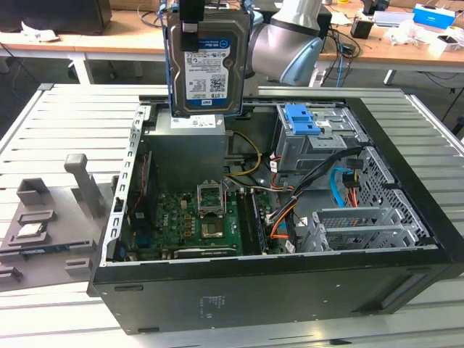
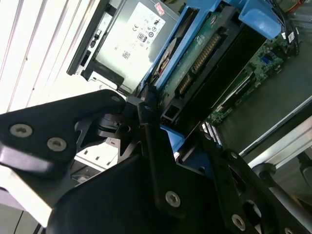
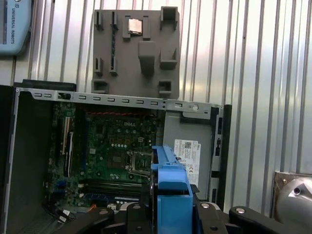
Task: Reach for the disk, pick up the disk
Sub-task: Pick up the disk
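The disk (image 1: 204,67) hangs upright above the back of the open computer case (image 1: 290,290), label side facing the exterior camera, its blue side frame along the edges. My gripper (image 1: 193,25) comes down from above and is shut on the disk's upper end. In the second wrist view the disk's (image 2: 202,51) circuit-board side and blue frame run between my black fingers (image 2: 146,114). The first wrist view looks down along the disk's blue frame (image 3: 170,180) onto the case below.
Under the disk sit the grey power supply (image 1: 190,145) and the motherboard (image 1: 196,217). A bare blue latch piece (image 1: 304,119) lies on the drive cage. A grey fixture (image 1: 51,225) holding a processor chip (image 1: 30,230) rests on the slatted table (image 1: 72,123).
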{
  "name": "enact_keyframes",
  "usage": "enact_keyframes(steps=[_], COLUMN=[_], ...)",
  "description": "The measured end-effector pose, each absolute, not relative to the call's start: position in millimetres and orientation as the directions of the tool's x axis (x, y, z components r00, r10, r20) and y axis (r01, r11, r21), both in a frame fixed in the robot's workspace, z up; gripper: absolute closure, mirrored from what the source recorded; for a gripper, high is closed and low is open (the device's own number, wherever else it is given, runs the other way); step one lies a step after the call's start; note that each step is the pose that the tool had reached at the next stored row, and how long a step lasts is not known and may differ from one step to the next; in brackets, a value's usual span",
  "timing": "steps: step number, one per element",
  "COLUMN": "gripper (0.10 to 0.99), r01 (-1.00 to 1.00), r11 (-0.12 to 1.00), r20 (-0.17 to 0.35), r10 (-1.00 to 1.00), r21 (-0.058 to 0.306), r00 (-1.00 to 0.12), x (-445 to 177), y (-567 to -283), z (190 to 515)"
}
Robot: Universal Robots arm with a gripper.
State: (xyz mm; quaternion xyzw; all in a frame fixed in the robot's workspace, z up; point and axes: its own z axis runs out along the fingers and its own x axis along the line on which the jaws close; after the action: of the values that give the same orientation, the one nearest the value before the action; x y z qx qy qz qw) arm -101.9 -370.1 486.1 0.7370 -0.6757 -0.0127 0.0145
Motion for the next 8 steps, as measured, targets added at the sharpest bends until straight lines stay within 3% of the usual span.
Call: enact_keyframes(steps=[8], gripper=[0.718], r01=[-0.995], r11=[-0.087], r20=[0.001], r10=[-0.996], r21=[0.039], r00=[0.087], x=[-56], y=[-370], z=[486])
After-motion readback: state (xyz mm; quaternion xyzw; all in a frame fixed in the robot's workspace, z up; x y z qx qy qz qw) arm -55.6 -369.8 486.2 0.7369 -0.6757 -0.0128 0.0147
